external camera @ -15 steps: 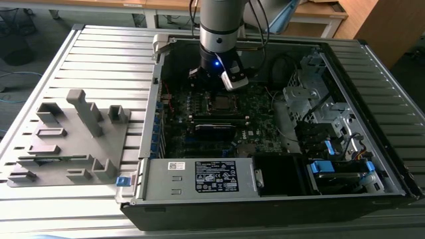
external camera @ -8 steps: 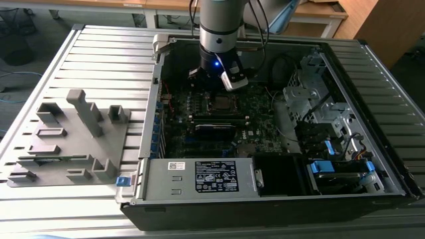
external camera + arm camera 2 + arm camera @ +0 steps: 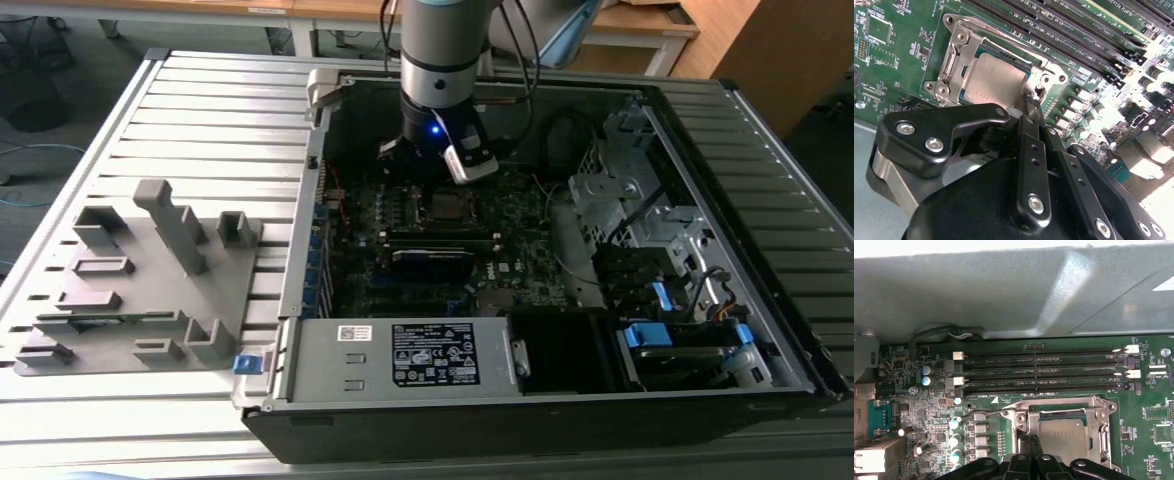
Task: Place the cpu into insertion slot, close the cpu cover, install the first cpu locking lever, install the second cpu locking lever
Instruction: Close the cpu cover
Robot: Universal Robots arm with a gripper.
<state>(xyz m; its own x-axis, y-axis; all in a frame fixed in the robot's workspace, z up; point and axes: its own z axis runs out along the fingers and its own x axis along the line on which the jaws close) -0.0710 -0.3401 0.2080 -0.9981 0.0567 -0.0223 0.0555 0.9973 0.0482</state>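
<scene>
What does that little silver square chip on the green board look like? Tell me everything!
The cpu is a flat square chip with a dull grey-silver metal face. It lies flat, face up, in the insertion slot on the green board. The silvery cpu cover frames its edges. The gripper sits by one corner; I cannot tell whether it touches the chip.

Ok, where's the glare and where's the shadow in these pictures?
Exterior view: sunlight washes out the ribbed grey metal table; the black computer case is shadowed inside. Second wrist view: the dark green circuit board blows out white along one side. First wrist view: a bright streak glares off the grey metal panel.
</scene>
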